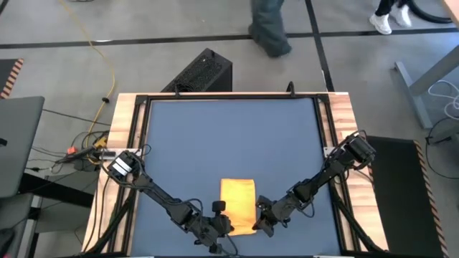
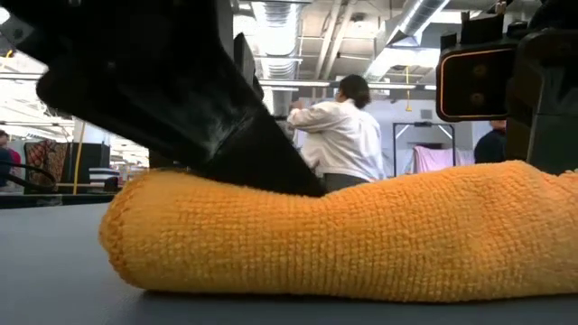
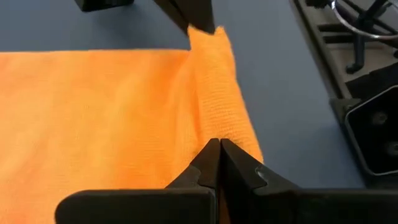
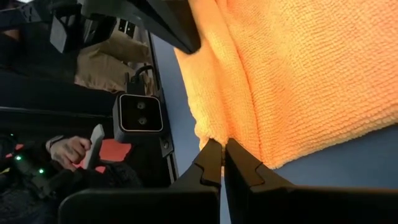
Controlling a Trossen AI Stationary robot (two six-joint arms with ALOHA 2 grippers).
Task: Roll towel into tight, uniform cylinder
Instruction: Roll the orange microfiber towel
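The yellow towel (image 1: 237, 203) lies as a folded strip on the blue table top near the near edge, and its near end is turned over into a thick roll (image 2: 343, 239). My left gripper (image 1: 224, 225) is shut at the roll's left end. My right gripper (image 1: 259, 223) is shut at its right end. In the left wrist view my left gripper (image 3: 219, 150) sits on the raised ridge (image 3: 216, 106). In the right wrist view my right gripper (image 4: 222, 151) sits at the roll's end edge. My left gripper has its shut fingertips on the top of the roll's ridge (image 3: 219, 132), near the left end, slanting down from the far left. The roll is dented under the finger (image 2: 271, 162) and rests on the table. Whether cloth lies between the tips is hidden by the fingers. My right gripper has its shut fingertips on the rolled edge (image 4: 214, 127) at the towel's right end, slanting down from the far right. The cloth stays on the table. The fingers themselves hide how many layers are between them.
The wooden frame rail (image 1: 129, 122) runs round the blue table top (image 1: 229, 136), with bare surface beyond the towel's far end. A black box (image 1: 203, 72) stands behind the table. People stand in the room beyond (image 2: 339, 135).
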